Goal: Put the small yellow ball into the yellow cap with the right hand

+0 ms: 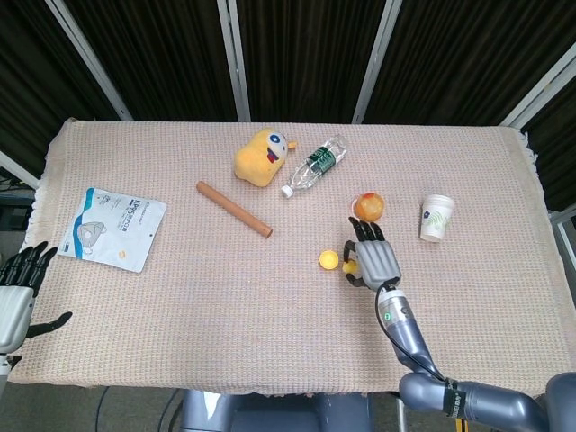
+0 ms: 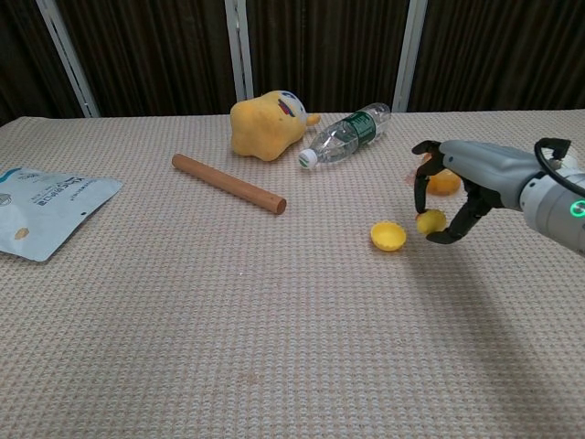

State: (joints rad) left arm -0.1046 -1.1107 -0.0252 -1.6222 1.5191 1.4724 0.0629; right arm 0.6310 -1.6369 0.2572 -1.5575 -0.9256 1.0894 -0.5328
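You had the right hand point(image 2: 454, 187) right of centre in the chest view, pinching the small yellow ball point(image 2: 430, 220) between thumb and fingers, just beside the yellow cap point(image 2: 388, 236) on the table point(image 2: 228, 329). Your left hand point(image 1: 16, 290) sat at the head view's lower left edge, fingers spread, holding nothing.

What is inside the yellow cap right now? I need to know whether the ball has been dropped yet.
The yellow cap looks empty. The small yellow ball is beside it, held in the fingers of the right hand. Nothing covers the cap.
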